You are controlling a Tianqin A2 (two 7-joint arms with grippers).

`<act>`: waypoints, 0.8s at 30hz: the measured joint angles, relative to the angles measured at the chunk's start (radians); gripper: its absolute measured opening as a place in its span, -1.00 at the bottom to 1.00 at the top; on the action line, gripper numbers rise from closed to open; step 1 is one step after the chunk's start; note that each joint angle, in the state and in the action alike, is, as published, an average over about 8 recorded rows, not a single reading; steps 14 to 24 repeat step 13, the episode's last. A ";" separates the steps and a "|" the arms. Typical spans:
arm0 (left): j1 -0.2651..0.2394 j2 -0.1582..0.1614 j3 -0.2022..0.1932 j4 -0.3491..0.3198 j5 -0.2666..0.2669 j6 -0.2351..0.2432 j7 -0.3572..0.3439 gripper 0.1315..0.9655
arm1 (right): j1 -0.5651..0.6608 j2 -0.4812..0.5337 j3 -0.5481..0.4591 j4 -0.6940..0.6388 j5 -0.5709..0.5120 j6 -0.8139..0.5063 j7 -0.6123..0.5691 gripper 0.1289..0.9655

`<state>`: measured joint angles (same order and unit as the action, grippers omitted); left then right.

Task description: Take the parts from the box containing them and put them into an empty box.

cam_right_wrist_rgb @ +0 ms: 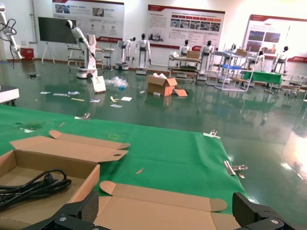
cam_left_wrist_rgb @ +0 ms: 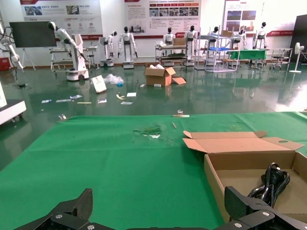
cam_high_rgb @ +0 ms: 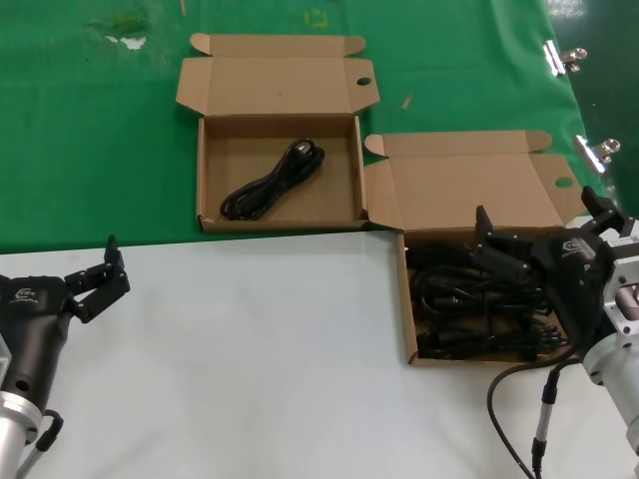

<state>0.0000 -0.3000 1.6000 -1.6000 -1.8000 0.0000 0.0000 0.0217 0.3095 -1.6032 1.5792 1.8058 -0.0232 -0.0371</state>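
Observation:
The box with the parts (cam_high_rgb: pixel 408 309) lies at the right on the table edge, lid flap open, with several black power cords (cam_high_rgb: pixel 469 299) in it. My right gripper (cam_high_rgb: pixel 539 220) hangs open and empty just above those cords; in its wrist view (cam_right_wrist_rgb: pixel 168 211) the open lid (cam_right_wrist_rgb: pixel 158 211) lies between its jaws. The other box (cam_high_rgb: pixel 280 226) lies farther back on the green cloth, lid open, with one coiled cord (cam_high_rgb: pixel 272 180) in it; they also show in the left wrist view (cam_left_wrist_rgb: pixel 213 179) (cam_left_wrist_rgb: pixel 273 181). My left gripper (cam_high_rgb: pixel 106 274) is open and empty over the white table at the left.
Green cloth (cam_high_rgb: pixel 90 140) covers the back, white tabletop (cam_high_rgb: pixel 250 369) the front. Metal binder clips (cam_high_rgb: pixel 564 58) (cam_high_rgb: pixel 597 152) sit at the cloth's right edge. A black cable (cam_high_rgb: pixel 519 394) loops from my right arm onto the table.

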 joint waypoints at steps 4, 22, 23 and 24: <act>0.000 0.000 0.000 0.000 0.000 0.000 0.000 1.00 | 0.000 0.000 0.000 0.000 0.000 0.000 0.000 1.00; 0.000 0.000 0.000 0.000 0.000 0.000 0.000 1.00 | 0.000 0.000 0.000 0.000 0.000 0.000 0.000 1.00; 0.000 0.000 0.000 0.000 0.000 0.000 0.000 1.00 | 0.000 0.000 0.000 0.000 0.000 0.000 0.000 1.00; 0.000 0.000 0.000 0.000 0.000 0.000 0.000 1.00 | 0.000 0.000 0.000 0.000 0.000 0.000 0.000 1.00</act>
